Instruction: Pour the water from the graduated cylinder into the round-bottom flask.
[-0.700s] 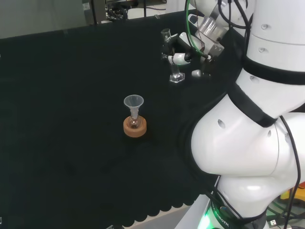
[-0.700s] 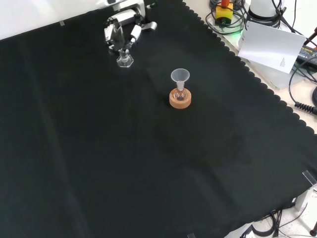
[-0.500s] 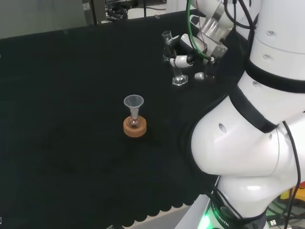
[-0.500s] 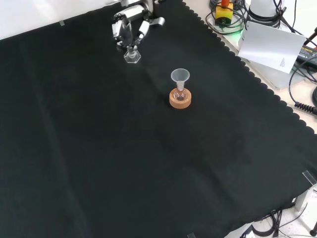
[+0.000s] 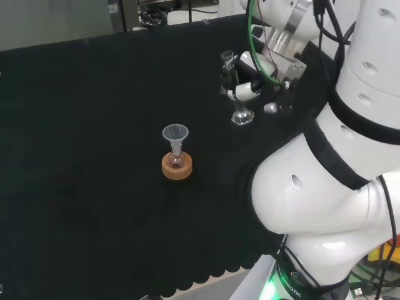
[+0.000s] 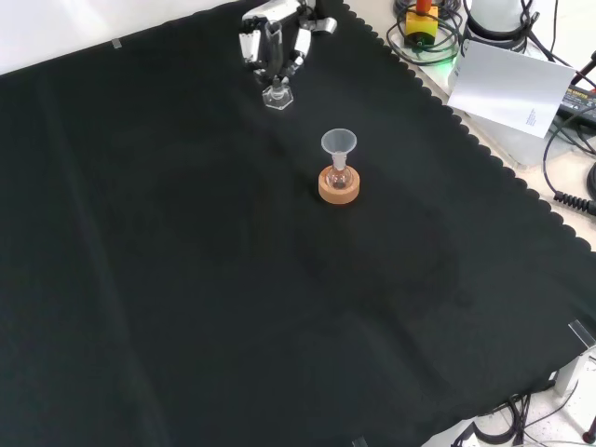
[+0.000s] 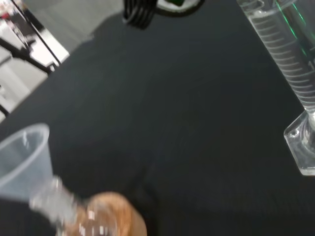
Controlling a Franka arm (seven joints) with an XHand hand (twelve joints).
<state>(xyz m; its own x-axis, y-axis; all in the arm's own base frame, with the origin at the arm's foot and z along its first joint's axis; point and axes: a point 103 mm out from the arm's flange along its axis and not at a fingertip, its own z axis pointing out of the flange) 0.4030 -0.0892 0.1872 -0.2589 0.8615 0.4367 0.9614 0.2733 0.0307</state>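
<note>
The hand (image 5: 245,90) is shut on a clear graduated cylinder (image 5: 232,80), held upright above the cloth; its hexagonal foot (image 5: 242,117) hangs below the fingers. In the front view the hand (image 6: 276,20) and cylinder (image 6: 275,67) are near the top middle. A small round-bottom flask (image 5: 177,160) sits in a cork ring (image 5: 177,167) with a clear funnel (image 5: 175,134) in its neck, left of and nearer than the cylinder in the head view. In the front view the flask (image 6: 338,177) is lower right of the cylinder. The wrist view shows the cylinder (image 7: 290,64), funnel (image 7: 24,157) and cork ring (image 7: 110,216) close up.
Black cloth (image 6: 233,307) covers the bench, with a scalloped edge (image 6: 484,149) at the front view's right. Cables, a yellow object (image 6: 421,19) and a white sheet (image 6: 510,86) lie beyond that edge. The arm's white links (image 5: 325,187) stand at the head view's right.
The hand has carried the cylinder toward the flask: rightward in the front view, and nearer and slightly right in the head view. The flask and funnel have not moved.
</note>
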